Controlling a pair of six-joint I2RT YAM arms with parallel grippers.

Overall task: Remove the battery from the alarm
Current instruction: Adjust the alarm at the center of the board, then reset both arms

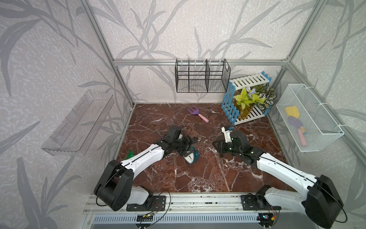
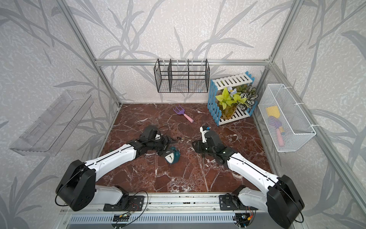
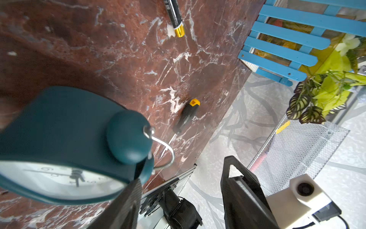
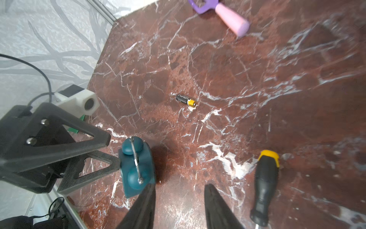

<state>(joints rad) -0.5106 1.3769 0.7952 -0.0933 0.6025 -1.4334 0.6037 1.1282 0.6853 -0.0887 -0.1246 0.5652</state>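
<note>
Battery (image 4: pixel 186 100), a slim black cylinder with a gold end, lies loose on the marble just beyond the teal alarm (image 4: pixel 136 166), on its far side. My left gripper (image 4: pixel 113 151) is spread, one finger at the alarm's left side. My right gripper (image 4: pixel 178 198) is parted around nothing, with the screwdriver (image 4: pixel 265 188) just beside it.

In the left wrist view the blurred alarm (image 3: pixel 59 128) and the battery (image 3: pixel 174 17) are cut off by the edge, and the alarm's back is hidden.
</note>
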